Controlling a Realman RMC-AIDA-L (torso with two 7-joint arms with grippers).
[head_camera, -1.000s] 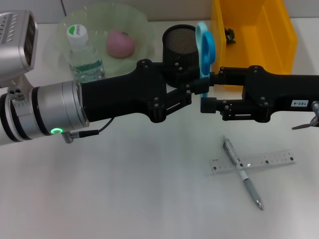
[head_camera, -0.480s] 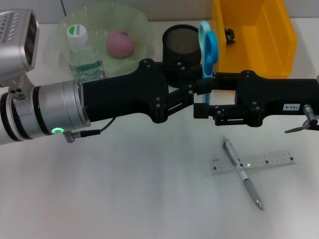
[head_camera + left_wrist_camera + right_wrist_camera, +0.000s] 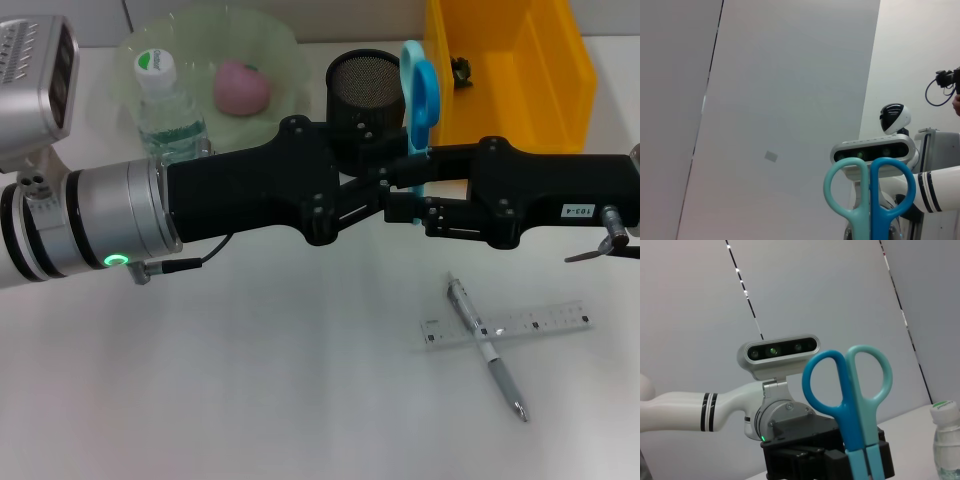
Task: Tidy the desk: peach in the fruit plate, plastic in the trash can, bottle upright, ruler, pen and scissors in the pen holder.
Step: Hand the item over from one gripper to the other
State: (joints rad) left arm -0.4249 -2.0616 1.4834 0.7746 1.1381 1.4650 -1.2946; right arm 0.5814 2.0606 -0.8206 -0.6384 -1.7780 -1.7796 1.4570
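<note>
Both grippers meet over mid-desk: our left gripper [image 3: 385,190] looks clamped and our right gripper [image 3: 420,195] is still open, closing on the scissors [image 3: 417,95], which stand upright between them, blue handle loops up, just in front of the black mesh pen holder [image 3: 358,85]. We judge the scissors stiff, light and slick at the blades (pointed too), so the hold belongs low on the closed blades, loops left free. Behind sit the yellow trash bin [image 3: 510,70] and green fruit plate [image 3: 205,50] with the peach [image 3: 242,87]; the bottle [image 3: 170,110] stands upright. Ruler [image 3: 505,325] and pen [image 3: 487,347] lie crossed, touching, on the desk.
</note>
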